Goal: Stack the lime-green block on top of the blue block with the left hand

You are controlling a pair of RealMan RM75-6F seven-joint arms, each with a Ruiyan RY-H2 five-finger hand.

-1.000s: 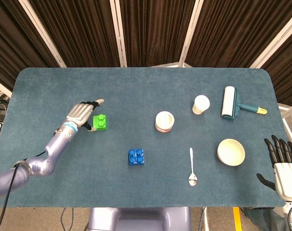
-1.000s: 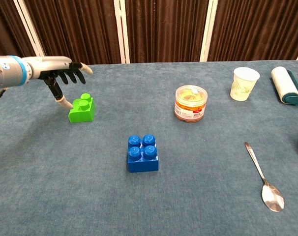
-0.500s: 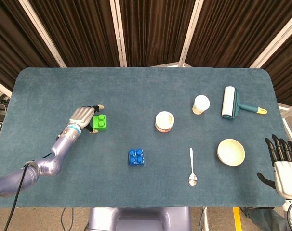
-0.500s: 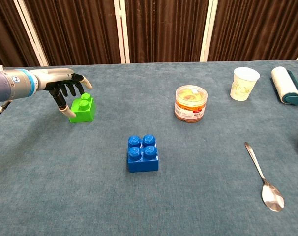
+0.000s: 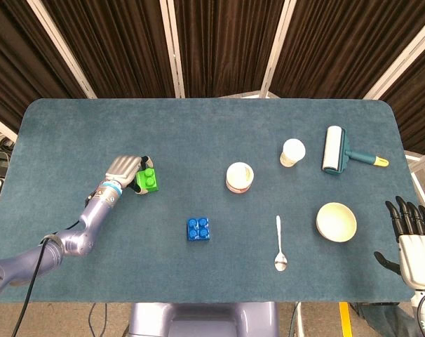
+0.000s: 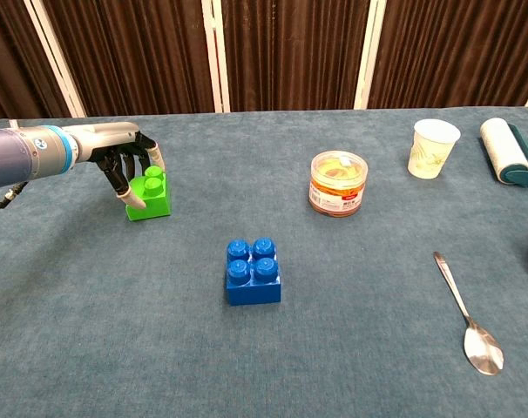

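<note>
Left hand (image 6: 125, 161) around lime-green block (image 6: 151, 196), far-side fingers hidden.

Bright, even overhead light; soft short shadows, sharp focus, no glare.

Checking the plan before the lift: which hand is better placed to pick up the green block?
Left. The left hand is already at the green block, fingers curled around it. The right hand sits over the table's far right edge, past the bowl.
</note>
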